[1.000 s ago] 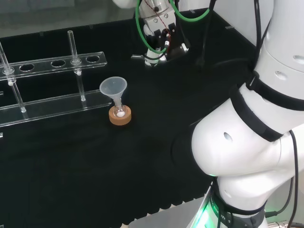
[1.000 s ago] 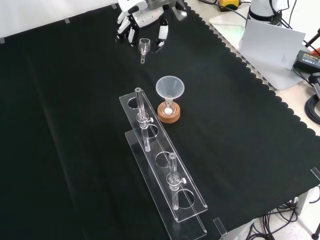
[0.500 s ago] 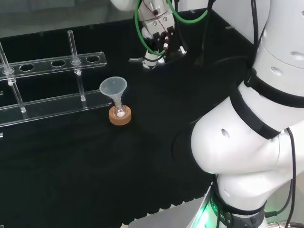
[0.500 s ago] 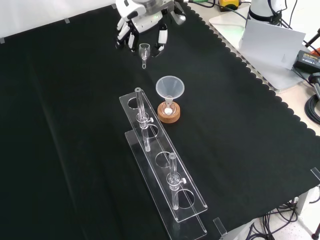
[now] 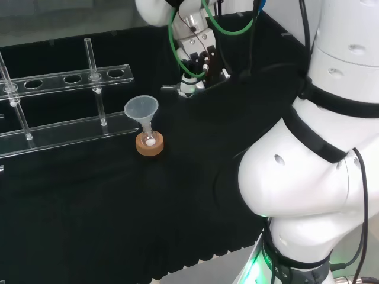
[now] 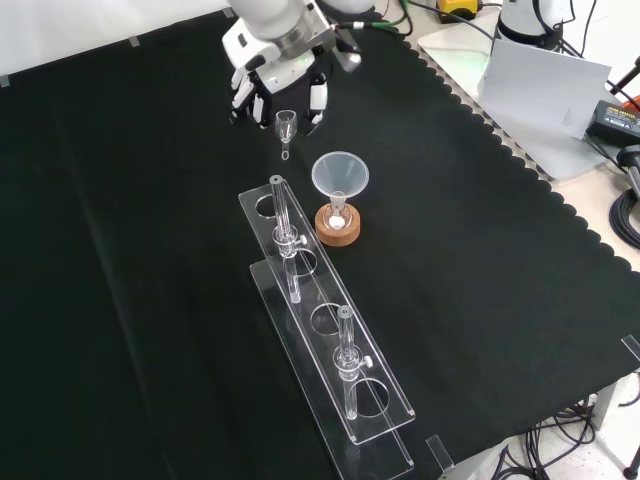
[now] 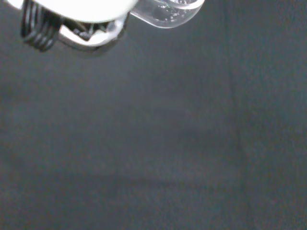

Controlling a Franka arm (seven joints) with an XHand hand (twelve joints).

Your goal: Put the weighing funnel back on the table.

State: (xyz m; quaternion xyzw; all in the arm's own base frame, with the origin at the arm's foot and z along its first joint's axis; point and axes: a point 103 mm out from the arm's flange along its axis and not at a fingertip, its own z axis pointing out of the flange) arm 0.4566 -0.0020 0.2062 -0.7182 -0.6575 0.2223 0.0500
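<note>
The weighing funnel, a small clear scoop with a short stem, hangs between the fingers of the hand above the black cloth, stem pointing toward the cloth. In the head view the hand is at the far middle of the bench, and the weighing funnel juts out to its left. The wrist view has a blurred white part of the hand and the clear weighing funnel over bare cloth. The hand's fingers are curled round the piece.
The big funnel stands in a small flask on a cork ring, a short way from the hand. A clear test-tube rack with glass tubes lies beyond it. The arm's white links rise at the head view's right.
The hand has carried the weighing funnel closer to the big funnel, downward in the front view. The other ware has not moved.
</note>
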